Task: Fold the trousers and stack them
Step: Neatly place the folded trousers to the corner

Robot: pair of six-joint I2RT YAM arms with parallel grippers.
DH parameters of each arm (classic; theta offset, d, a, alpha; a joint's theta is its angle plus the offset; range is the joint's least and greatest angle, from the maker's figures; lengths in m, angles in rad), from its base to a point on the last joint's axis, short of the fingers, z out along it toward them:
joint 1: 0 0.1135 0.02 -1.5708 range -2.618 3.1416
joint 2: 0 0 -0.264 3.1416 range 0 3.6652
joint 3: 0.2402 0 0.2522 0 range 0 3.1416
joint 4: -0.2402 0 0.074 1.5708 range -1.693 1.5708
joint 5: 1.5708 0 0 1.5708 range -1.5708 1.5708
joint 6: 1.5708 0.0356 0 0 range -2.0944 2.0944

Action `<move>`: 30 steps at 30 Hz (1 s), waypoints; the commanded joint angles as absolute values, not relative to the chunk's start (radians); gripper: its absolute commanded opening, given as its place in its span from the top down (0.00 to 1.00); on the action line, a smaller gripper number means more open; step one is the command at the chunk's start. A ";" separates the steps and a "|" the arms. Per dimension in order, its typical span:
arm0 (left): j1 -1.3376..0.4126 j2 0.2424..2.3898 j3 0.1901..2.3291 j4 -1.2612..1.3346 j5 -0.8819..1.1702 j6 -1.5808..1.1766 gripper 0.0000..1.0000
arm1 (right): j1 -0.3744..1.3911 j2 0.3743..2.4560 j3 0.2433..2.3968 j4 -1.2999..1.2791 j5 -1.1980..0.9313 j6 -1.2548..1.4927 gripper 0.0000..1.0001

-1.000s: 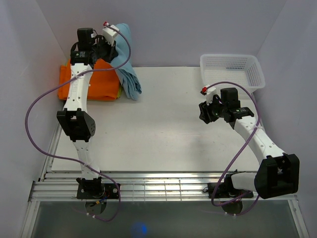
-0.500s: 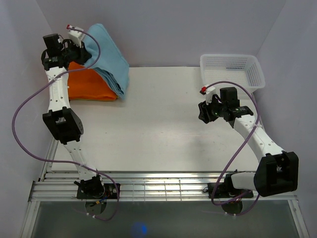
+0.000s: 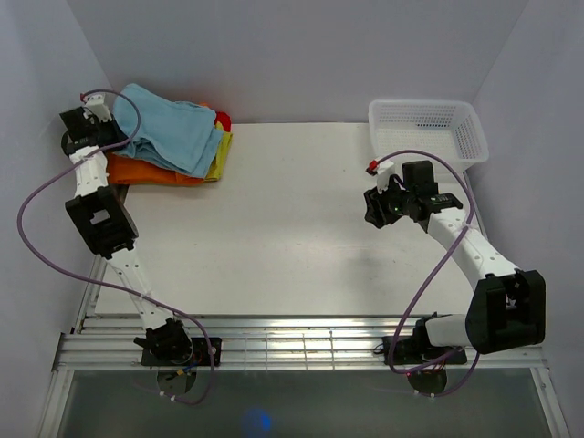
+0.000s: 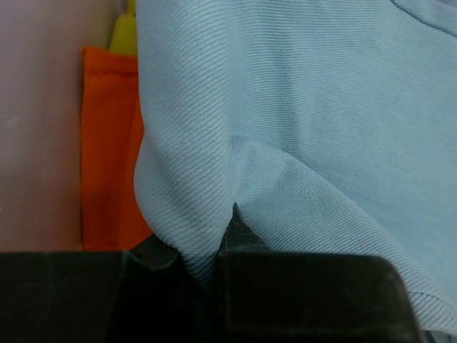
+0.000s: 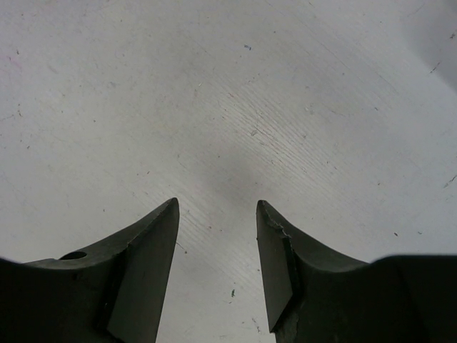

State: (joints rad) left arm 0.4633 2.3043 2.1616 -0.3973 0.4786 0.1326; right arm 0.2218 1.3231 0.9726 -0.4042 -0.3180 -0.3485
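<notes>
The light sky-blue trousers lie folded on top of the pile of folded cloths at the far left of the table. My left gripper is at the trousers' left edge, shut on a pinch of their cloth. In the left wrist view the blue trousers fill the frame and a fold of them runs down between my shut left gripper. My right gripper hovers over the bare table at the right, open and empty; in the right wrist view the right gripper has only tabletop between its fingers.
Under the trousers lie an orange folded garment, a yellow cloth and a red cloth. A white mesh basket stands at the far right. The left wall is close to my left arm.
My left gripper has carried the trousers left and down from a hanging hold onto the orange pile, where they now lie spread. The right arm has hardly moved.
</notes>
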 commanded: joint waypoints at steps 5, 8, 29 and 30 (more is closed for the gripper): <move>0.482 2.286 2.039 -0.258 0.183 0.080 1.00 | 0.216 1.350 1.025 -0.411 -0.339 -0.354 0.47; 0.482 2.287 1.993 -0.262 0.184 0.049 0.90 | 0.216 1.362 1.031 -0.411 -0.342 -0.354 0.47; 0.502 1.827 1.738 -0.871 0.402 0.349 0.02 | 0.014 1.286 1.081 -0.563 -0.394 -0.393 0.10; 0.502 1.740 1.629 -0.879 0.411 0.377 0.02 | -0.021 1.275 1.072 -0.584 -0.402 -0.390 0.10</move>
State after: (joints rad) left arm 0.4999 1.9377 1.7729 -0.7258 0.3370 0.2249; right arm 0.0380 1.3132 1.0439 -0.5087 -0.3504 -0.3836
